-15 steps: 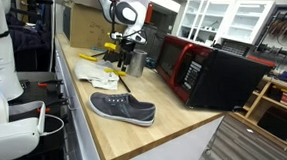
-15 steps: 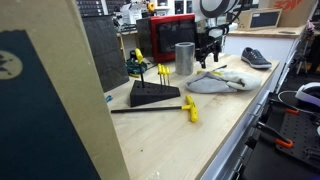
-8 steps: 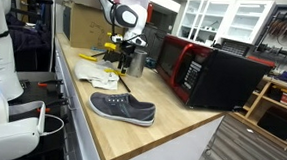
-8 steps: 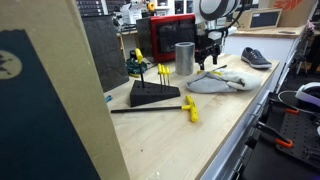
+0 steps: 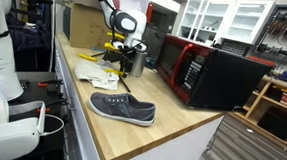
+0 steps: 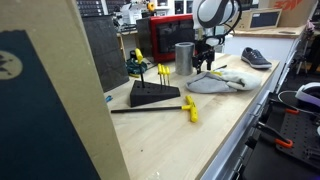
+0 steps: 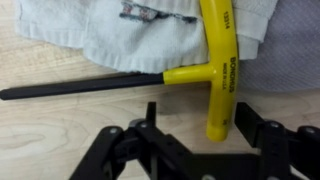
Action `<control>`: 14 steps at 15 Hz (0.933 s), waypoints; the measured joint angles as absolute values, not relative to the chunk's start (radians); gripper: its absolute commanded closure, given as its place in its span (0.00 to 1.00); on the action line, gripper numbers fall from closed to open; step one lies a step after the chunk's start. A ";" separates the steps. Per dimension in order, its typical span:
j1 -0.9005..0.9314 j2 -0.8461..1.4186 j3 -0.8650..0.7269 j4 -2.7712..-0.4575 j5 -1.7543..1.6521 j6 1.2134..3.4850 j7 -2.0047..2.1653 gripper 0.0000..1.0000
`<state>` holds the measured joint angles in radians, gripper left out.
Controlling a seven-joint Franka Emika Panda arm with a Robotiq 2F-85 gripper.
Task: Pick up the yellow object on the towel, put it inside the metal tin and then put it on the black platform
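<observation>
The yellow object point(image 7: 222, 70) is a T-handled tool with a long black shaft. Its crossbar lies half on the cream towel point(image 7: 90, 40) and half on the wooden table. In the wrist view my gripper point(image 7: 200, 114) is open, its two black fingers straddling the lower end of the yellow handle without touching it. In both exterior views the gripper point(image 5: 126, 61) point(image 6: 205, 63) hangs low over the towel point(image 5: 97, 70) point(image 6: 220, 83), right beside the metal tin point(image 5: 138, 62) point(image 6: 184, 58). The black platform point(image 6: 152, 96) sits on the table in front of the tin.
A grey shoe point(image 5: 123, 109) point(image 6: 255, 57) lies near the table edge. A red and black microwave point(image 5: 202, 72) stands behind the tin. Yellow-handled tools point(image 6: 162, 72) stand in the black platform, and another yellow tool point(image 6: 190, 109) lies beside it.
The gripper has come down toward the towel, and its fingers now flank the yellow handle. The jaws have narrowed slightly. The towel, tin and tool have not moved.
</observation>
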<state>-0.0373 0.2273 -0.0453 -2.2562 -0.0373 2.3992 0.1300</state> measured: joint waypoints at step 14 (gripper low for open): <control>-0.049 0.217 -0.034 -2.260 0.069 2.402 0.025 0.94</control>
